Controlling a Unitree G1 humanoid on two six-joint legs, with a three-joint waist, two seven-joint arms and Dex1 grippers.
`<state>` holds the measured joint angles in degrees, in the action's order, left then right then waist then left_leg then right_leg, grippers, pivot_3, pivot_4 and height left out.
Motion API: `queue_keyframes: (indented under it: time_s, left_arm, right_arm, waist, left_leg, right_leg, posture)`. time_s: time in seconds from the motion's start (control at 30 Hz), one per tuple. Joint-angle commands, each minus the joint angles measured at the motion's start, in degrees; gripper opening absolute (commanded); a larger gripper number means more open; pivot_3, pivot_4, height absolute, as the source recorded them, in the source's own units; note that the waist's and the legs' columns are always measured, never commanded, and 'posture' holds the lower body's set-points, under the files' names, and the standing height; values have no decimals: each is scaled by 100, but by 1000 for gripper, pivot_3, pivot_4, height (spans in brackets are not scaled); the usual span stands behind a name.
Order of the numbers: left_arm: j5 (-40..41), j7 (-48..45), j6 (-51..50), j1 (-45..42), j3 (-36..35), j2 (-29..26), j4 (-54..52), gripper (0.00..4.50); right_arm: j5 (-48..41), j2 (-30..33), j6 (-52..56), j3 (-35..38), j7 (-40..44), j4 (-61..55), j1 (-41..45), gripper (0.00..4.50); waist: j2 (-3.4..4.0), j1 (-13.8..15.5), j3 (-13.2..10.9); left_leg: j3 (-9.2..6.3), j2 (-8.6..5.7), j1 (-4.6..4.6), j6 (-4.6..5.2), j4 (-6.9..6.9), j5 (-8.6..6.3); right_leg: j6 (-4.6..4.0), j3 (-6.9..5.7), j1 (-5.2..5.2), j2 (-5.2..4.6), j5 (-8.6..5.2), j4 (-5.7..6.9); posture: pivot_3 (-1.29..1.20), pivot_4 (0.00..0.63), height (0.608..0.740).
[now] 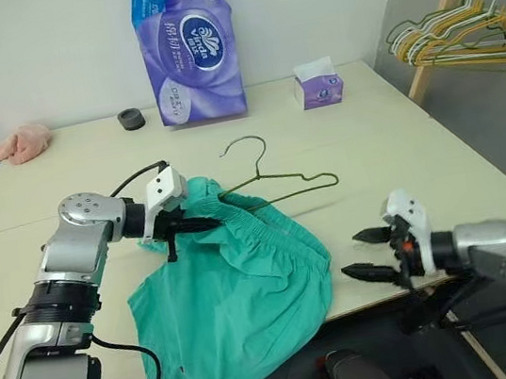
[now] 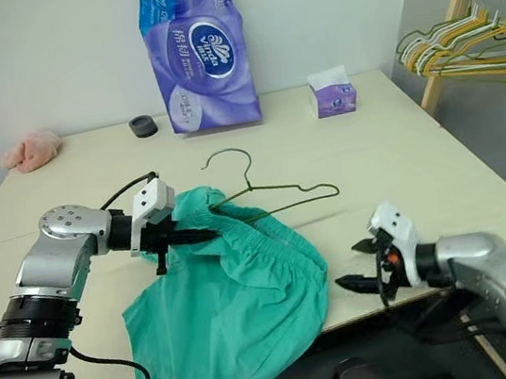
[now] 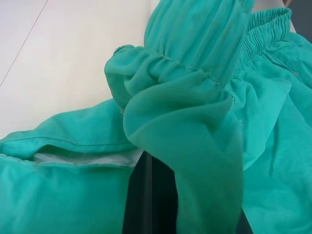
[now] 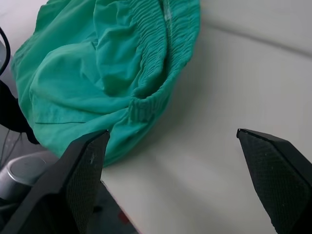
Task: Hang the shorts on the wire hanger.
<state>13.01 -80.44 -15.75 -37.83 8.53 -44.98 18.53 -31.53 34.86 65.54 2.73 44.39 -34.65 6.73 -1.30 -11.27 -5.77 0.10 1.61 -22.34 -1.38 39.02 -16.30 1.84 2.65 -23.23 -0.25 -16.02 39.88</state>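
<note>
My left gripper [image 1: 203,224] is pinched tight on the shorts [image 1: 237,306]. It holds a bunch of the stretchy waistband, and the cloth folds over my black fingers [image 3: 146,195]. My left arm reaches in from the left side and points to the right.

My right gripper [image 1: 372,254] is wide open and holds nothing. Its two black fingers [image 4: 85,175] stand far apart over the near edge of the table [image 1: 439,162]. It sits on the right, a little way off from the shorts and not touching them.

The shorts are teal-green and soft. They lie in a heap near the middle of the table, close to me. The waistband end is up by my left gripper, and the leg end hangs down over the near edge of the table.

The wire hanger [image 1: 280,181] is thin and dark. It is tilted up off the table just past the shorts, on the far side. Its hook points to the far side. Part of its left end goes under the cloth near my left gripper. I cannot tell if it is inside the waistband.

Farther back there is a big purple pack of tissue rolls [image 1: 186,47], a small purple tissue box [image 1: 319,86], a little black ring [image 1: 131,119] and a pink cloth lump [image 1: 22,143] on the far left. On the far right, more hangers [image 1: 458,30] hang on a wooden rack [image 1: 443,8].
</note>
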Motion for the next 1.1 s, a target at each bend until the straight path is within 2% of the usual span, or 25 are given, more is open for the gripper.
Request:
queue_keyframes:
  time_s: [0.03,0.23,0.47,0.57,0.93,1.1]
  left_arm:
    - [36,63,43,-137,-186,-34,-76,0]
    - [38,100,31,-137,-202,-29,-100,0]
    - [62,153,14,-107,-226,-67,-147,0]
    - [64,197,15,-103,-248,-61,-159,0]
    - [93,486,60,-32,-425,4,-187,0]
    - [287,597,-159,-40,-597,11,-249,0]
  right_arm:
    - [-347,-133,361,248,-381,-391,-68,4468]
    - [-309,-570,450,-141,-992,-243,-72,4468]
    - [-224,-695,318,-610,-1231,99,215,4468]
    - [-165,-700,262,-825,-1277,153,228,3855]
    - [247,-766,-430,-1011,-1563,460,303,85]
    - [546,-652,-929,-794,-1624,849,545,32]
  waist:
    - [0,1,0]
    - [0,-2,1]
    - [0,-3,1]
    - [-1,-1,1]
    - [-2,1,1]
    - [-1,0,1]
  left_leg:
    - [0,-1,0,0,0,0]
    - [-2,0,0,0,0,0]
    - [-3,1,0,0,-1,0]
    - [-5,1,-1,0,-1,0]
    - [-4,1,-1,0,-1,0]
    - [-4,1,-1,0,-1,0]
  right_leg:
    - [0,0,0,0,0,0]
    - [2,1,0,4,-1,0]
    - [2,1,0,5,-1,0]
    - [2,0,0,5,-1,-2]
    - [2,1,0,5,-1,-2]
    - [2,-1,0,5,-1,-1]
  posture:
    - [-228,72,740]
    - [-222,65,740]
    - [-214,60,740]
    - [-208,59,740]
    - [-206,54,740]
    - [-208,52,740]
